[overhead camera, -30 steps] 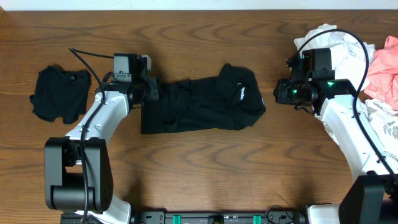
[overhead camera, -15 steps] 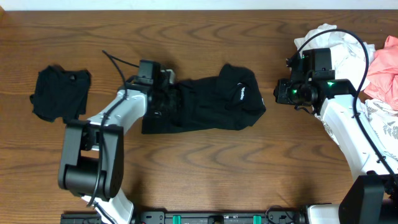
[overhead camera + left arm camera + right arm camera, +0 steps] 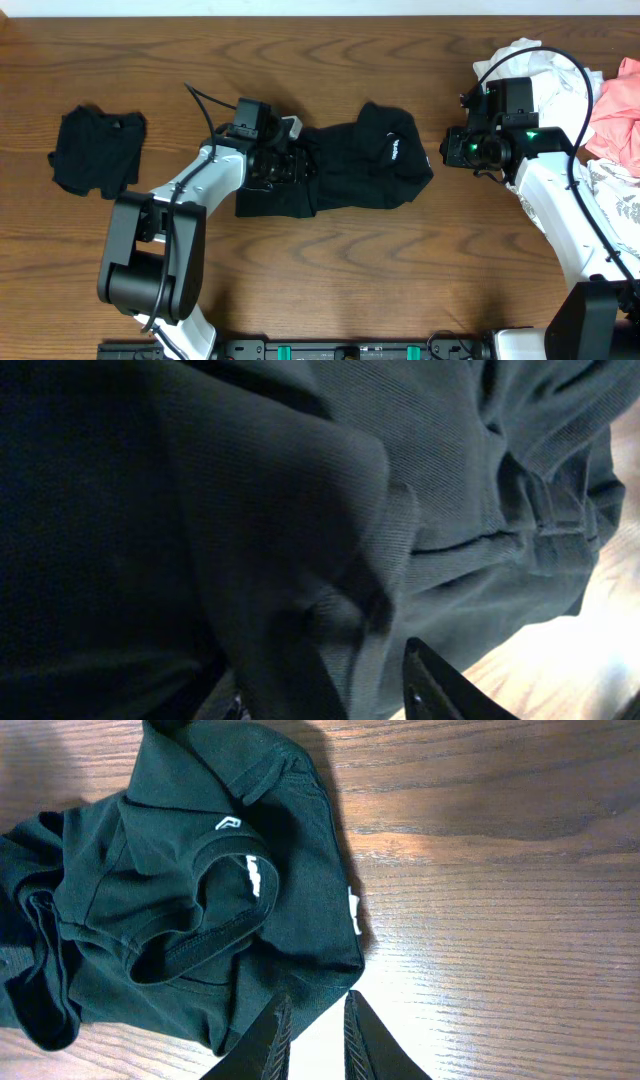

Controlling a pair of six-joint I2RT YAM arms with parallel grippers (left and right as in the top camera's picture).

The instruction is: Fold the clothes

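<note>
**A:** Two black pieces on the table (image 3: 300, 60): a small black garment (image 3: 98, 150) bunched far left, and the black collared shirt (image 3: 370, 165) mid-table, collar end to the right.
**B:** Left gripper (image 3: 292, 168)?
**A:** On the shirt's left end, clenched on a bunched fold of it. Its wrist view is nearly all fabric. Step looks like the lengthwise fold, hem end to collar.
**B:** Right gripper (image 3: 450, 150)?
**A:** Hovers just right of the collar, fingers nearly together, holding nothing. Pile of white, pink and leaf-print clothes (image 3: 590, 100) sits far right.
**B:** Next?
**A:** My read: lay the fold flat, release, smooth. Risk is fabric bunching under the left wrist.
</note>
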